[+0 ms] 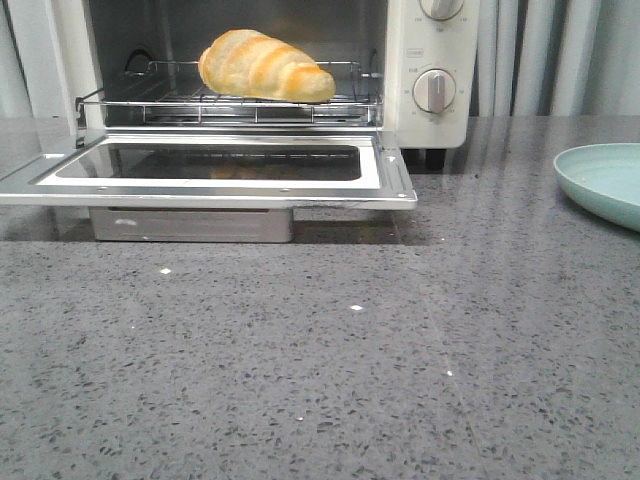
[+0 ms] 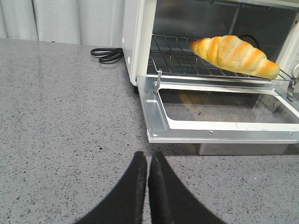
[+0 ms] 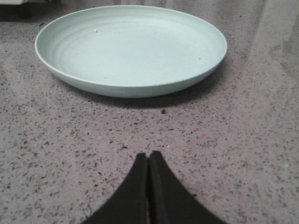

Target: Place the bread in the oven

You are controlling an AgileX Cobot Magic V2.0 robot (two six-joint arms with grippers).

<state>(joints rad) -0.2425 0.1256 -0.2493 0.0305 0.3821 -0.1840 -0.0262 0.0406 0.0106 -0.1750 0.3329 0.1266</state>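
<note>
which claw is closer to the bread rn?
Left. The left claw sits shut on the counter before the open oven, bread on its rack. Right claw faces the plate.

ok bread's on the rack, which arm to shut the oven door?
Left, probably. Its hand faces the open door of the oven; the right hand faces the plate.

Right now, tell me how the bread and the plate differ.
The bread is golden-brown with pale ridged seams; the plate is plain pale green.
The bread is a tapered roll; the plate is round and shallow.
The bread lies on the wire rack inside the oven, whose door is open; the plate sits on the countertop to the oven's right.
Shared: neither is touched by the fingers of either arm.
</note>
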